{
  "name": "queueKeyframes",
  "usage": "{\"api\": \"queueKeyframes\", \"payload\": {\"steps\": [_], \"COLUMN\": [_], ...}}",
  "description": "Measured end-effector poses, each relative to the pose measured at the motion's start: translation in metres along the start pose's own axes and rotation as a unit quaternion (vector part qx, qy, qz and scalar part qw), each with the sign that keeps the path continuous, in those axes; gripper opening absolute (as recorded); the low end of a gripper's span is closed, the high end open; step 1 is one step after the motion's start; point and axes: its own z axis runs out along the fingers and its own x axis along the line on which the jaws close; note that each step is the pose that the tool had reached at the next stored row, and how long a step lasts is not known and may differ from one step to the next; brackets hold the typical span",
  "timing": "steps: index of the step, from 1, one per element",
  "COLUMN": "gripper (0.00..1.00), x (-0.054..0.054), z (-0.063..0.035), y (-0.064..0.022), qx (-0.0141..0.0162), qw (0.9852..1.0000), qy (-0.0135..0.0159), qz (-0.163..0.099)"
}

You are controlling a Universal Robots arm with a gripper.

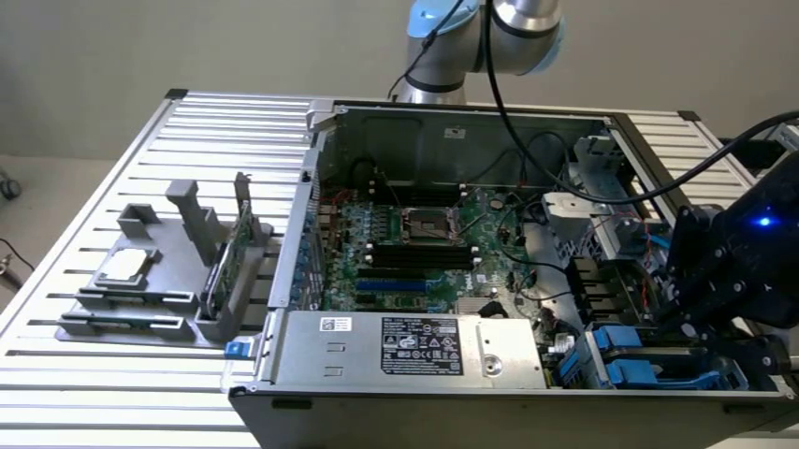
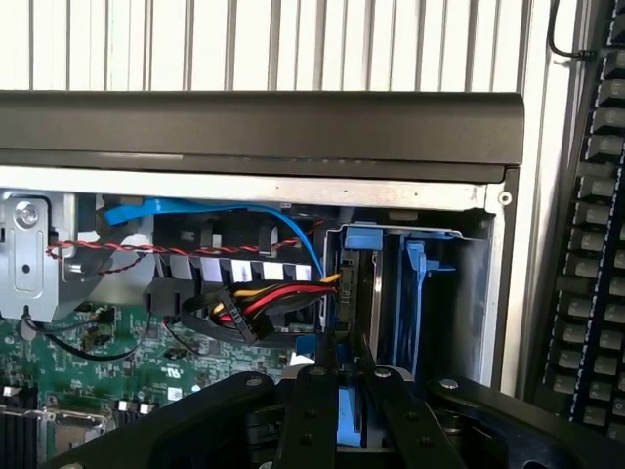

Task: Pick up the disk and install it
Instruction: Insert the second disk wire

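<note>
My gripper [image 2: 344, 357] hangs over the case's drive bay [image 2: 391, 283], its two black fingers [image 2: 314, 410] close together. A bright blue strip, the edge of the disk [image 2: 349, 415] in its carrier, sits between them, so the gripper is shut on it. The rest of the disk is hidden behind the fingers. In the exterior view the black gripper [image 1: 705, 323] with a blue light stands at the case's corner nearest the camera on the exterior view's right, right above the blue carriers [image 1: 631, 369] in the bay.
The open computer case [image 1: 299, 187] lies on a slatted metal table [image 1: 125, 150]. Inside are the motherboard [image 1: 413, 243], loose cables [image 2: 254, 303] and a power supply [image 1: 413, 346]. A grey fixture [image 1: 150, 309] holds a silver chip [image 1: 125, 267] and a green card [image 1: 231, 253]. A keyboard [image 2: 596, 244] lies beside the case.
</note>
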Motion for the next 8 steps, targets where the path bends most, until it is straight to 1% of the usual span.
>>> {"api": "queueKeyframes", "payload": {"steps": [8], "gripper": [0.17], "x": [-0.0002], "z": [0.0009], "y": [-0.0001], "qx": [-0.0001], "qw": [1.0000], "qy": [0.0023], "qz": [0.000]}}
